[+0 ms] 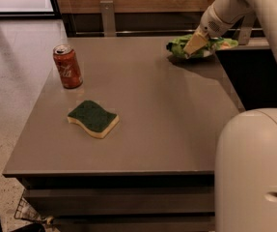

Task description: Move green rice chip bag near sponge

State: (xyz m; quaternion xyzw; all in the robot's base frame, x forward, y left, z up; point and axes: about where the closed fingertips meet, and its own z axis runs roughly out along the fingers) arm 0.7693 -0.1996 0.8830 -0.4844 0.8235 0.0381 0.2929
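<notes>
The green rice chip bag [176, 45] is at the table's far right edge, a light-green crinkled bag held a little above the tabletop with a shadow beneath it. My gripper [194, 44] is shut on the bag, with its tan fingers [196, 41] across the bag's middle. The arm reaches in from the upper right. The sponge [93, 118], dark green on top with pale yellow foam, lies flat at the near left of the table, far from the bag.
A red soda can [67, 66] stands upright at the table's left side, behind the sponge. The grey table [167, 120] has its front edge near me. My white robot body [256, 173] fills the lower right. A dark ledge lies to the right of the table.
</notes>
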